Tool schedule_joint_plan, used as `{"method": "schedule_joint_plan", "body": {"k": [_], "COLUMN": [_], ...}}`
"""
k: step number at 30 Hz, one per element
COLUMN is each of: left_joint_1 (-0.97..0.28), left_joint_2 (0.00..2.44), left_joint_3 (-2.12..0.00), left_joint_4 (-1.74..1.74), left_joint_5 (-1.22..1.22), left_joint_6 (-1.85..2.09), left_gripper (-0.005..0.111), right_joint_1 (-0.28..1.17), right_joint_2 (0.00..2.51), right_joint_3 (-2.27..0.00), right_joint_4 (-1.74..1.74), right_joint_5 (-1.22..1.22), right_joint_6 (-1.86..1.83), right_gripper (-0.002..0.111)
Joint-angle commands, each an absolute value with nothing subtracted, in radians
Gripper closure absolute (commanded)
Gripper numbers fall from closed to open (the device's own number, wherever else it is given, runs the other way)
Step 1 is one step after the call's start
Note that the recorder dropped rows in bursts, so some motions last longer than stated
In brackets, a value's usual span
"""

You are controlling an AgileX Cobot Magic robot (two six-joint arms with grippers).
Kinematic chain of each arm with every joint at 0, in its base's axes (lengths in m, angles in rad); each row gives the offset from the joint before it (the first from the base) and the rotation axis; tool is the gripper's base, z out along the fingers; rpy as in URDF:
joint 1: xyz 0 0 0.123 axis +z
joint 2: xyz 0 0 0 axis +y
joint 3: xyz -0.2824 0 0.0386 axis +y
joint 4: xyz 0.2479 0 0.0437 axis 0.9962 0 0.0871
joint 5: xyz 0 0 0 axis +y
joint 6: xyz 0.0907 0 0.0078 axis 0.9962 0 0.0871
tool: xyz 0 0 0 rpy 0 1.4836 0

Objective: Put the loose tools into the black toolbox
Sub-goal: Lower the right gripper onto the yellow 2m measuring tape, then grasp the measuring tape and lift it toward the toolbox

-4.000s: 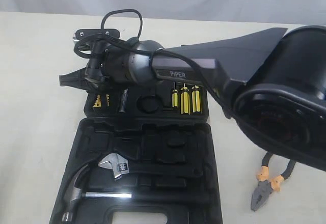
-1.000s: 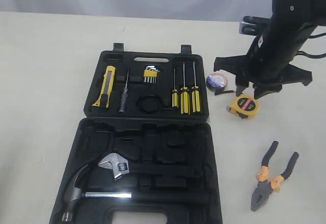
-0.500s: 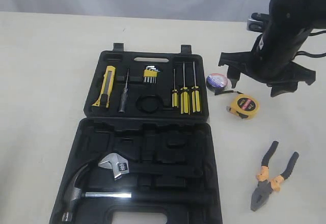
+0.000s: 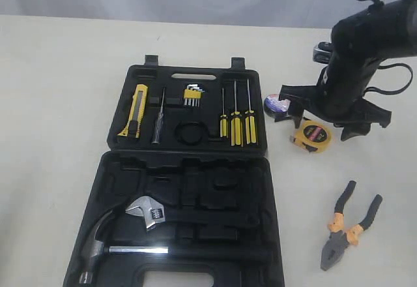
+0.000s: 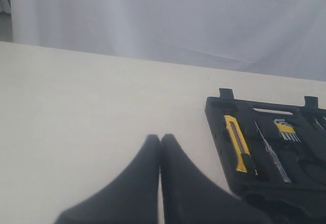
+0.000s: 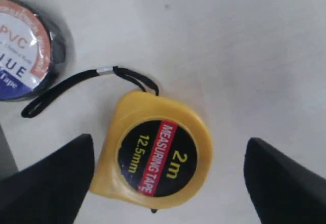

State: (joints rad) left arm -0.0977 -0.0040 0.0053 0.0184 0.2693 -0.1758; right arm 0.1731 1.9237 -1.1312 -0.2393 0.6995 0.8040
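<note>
Right wrist view places the right pincer (image 6: 168, 155) directly above the tape measure (image 6: 153, 158). The jaws are spread wide, one on each side of the yellow housing, and neither touches it. Nothing is gripped. This straddling pose suits a grasp across the round body: the flat face with the red label points up, so the sides offer the only usable contact surfaces. The wrist strap (image 6: 76, 84) lies looped on the bench (image 4: 58, 104) toward the tape roll (image 6: 25, 48), which sits just beside the tape measure and clear of the jaws.

Both items rest outside the toolbox (image 4: 120, 169), just beside its far half on the right-arm side. The pliers (image 4: 348, 225) lie well apart from them, also on the bench. The utility knife (image 4: 135, 109) already sits in a recess of the far half. The toolbox lies fully open with both halves flat, so every recess is reachable from above.

The left pincer (image 5: 159, 141) is clenched and empty. It is positioned on the left-arm side of the toolbox, probably to leave the work area free for the right arm.

Judged next step: lower the right pincer and close it on the tape measure.
</note>
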Motion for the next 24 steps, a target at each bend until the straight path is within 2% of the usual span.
{"method": "schedule_joint_plan", "body": {"k": [1, 13, 16, 18, 22, 23, 24], "left_joint_1": [-0.103, -0.103, -0.103, -0.103, -0.103, -0.103, -0.103], "left_joint_2": [0.000, 0.000, 0.000, 0.000, 0.000, 0.000, 0.000], "left_joint_3": [0.000, 0.000, 0.000, 0.000, 0.000, 0.000, 0.000], "left_joint_4": [0.022, 0.022, 0.022, 0.022, 0.022, 0.022, 0.022], "left_joint_5": [0.270, 0.270, 0.270, 0.270, 0.270, 0.270, 0.270], "left_joint_6": [-0.175, -0.175, -0.175, -0.175, -0.175, -0.175, -0.175], "left_gripper": [0.107, 0.107, 0.107, 0.107, 0.107, 0.107, 0.107], "right_joint_1": [0.164, 0.164, 0.164, 0.164, 0.164, 0.164, 0.164], "right_joint_2": [1.944, 1.999, 1.999, 1.999, 1.999, 1.999, 1.996], "right_joint_3": [-1.138, -1.138, -1.138, -1.138, -1.138, -1.138, -1.138], "right_joint_4": [-0.199, -0.181, -0.178, -0.178, -0.178, -0.178, -0.178], "right_joint_5": [0.692, 0.682, 0.703, 0.715, 0.731, 0.741, 0.743], "right_joint_6": [0.742, 0.726, 0.700, 0.685, 0.630, 0.591, 0.550], "right_gripper": [0.032, 0.032, 0.036, 0.045, 0.074, 0.088, 0.097]}}
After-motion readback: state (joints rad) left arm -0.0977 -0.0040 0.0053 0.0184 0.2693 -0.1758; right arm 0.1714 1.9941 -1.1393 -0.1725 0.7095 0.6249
